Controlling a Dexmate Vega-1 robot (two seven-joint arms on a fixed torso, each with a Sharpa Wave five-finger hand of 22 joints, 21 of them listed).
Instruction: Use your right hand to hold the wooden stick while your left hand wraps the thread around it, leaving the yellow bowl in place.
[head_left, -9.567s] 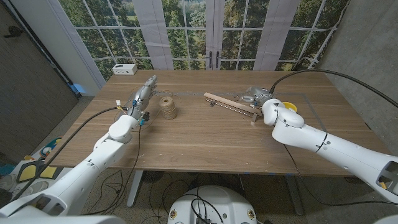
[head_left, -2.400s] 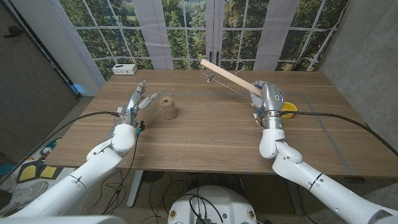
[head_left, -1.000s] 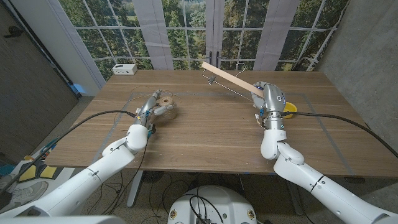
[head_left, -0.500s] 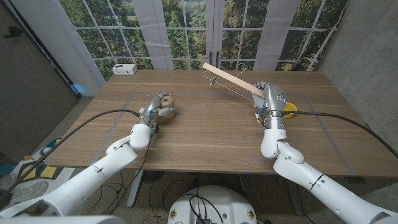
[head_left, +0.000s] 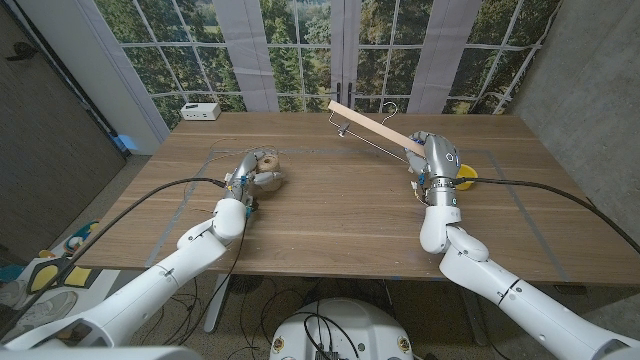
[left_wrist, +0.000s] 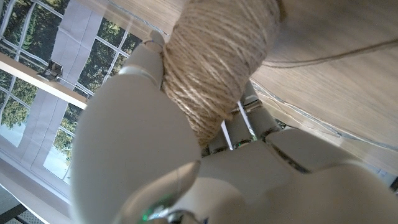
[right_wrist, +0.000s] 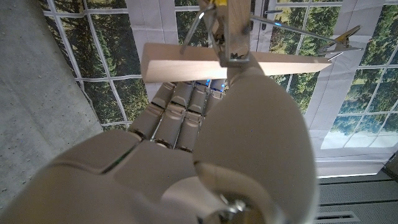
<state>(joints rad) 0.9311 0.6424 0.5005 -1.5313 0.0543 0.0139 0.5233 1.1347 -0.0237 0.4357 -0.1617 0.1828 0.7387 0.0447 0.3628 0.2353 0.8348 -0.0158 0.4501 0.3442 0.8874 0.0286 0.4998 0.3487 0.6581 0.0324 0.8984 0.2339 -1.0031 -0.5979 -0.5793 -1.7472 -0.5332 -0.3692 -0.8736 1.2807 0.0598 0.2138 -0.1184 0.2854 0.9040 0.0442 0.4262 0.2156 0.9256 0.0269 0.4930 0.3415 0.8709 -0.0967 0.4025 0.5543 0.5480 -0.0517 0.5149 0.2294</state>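
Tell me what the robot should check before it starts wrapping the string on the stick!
1. Right hand grips the wooden stick: ok, lifted off the table.
2. Left hand holds the thread spool: ok, fingers curl around it in the left wrist view.
3. Loose thread end found: cannot tell.
4. Spool near the stick: not ok, they are far apart.
5. Yellow bowl in place: ok, it sits beside the right hand.
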